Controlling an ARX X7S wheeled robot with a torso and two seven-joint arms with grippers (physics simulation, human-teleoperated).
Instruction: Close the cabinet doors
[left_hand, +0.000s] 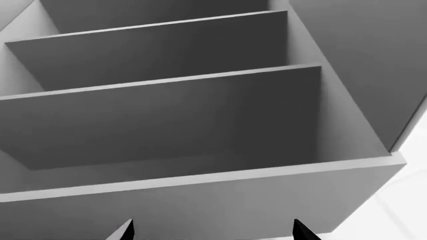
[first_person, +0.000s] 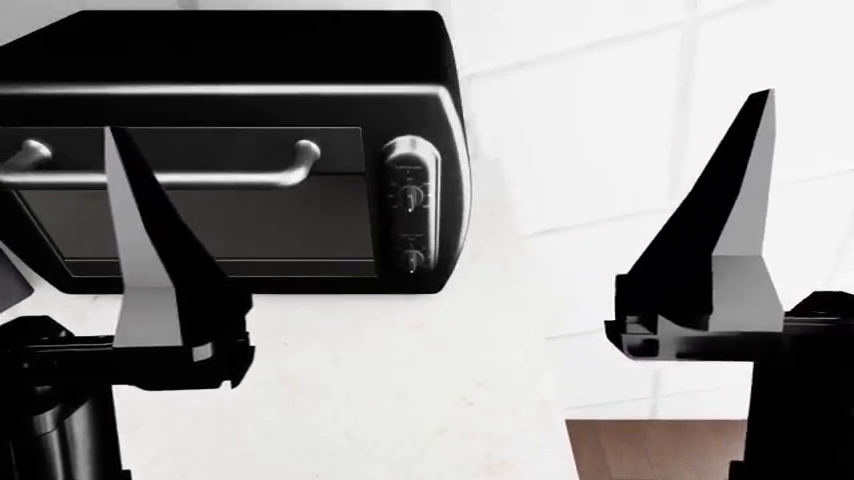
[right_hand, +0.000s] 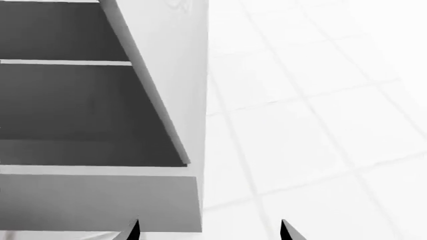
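Note:
Both wrist views look up into an open grey cabinet (left_hand: 167, 115) with bare shelves. One cabinet door (left_hand: 373, 60), a dark grey slab with a lighter narrow edge, stands swung open at the cabinet's side. In the right wrist view a paler panel (right_hand: 177, 75) runs along the cabinet's side, and I cannot tell whether it is a door. My left gripper (left_hand: 213, 231) is open below the cabinet's underside, touching nothing. My right gripper (right_hand: 210, 231) is open below the cabinet's corner, with nothing between its fingers. In the head view both arms are raised, with the left fingers (first_person: 140, 250) and right fingers (first_person: 727, 230) pointing up.
A black toaster oven (first_person: 240, 150) with a silver bar handle and knobs sits on the white counter (first_person: 400, 400) behind my left arm. A white tiled wall (right_hand: 313, 100) lies beside the cabinet. Brown floor (first_person: 654, 450) shows past the counter's edge.

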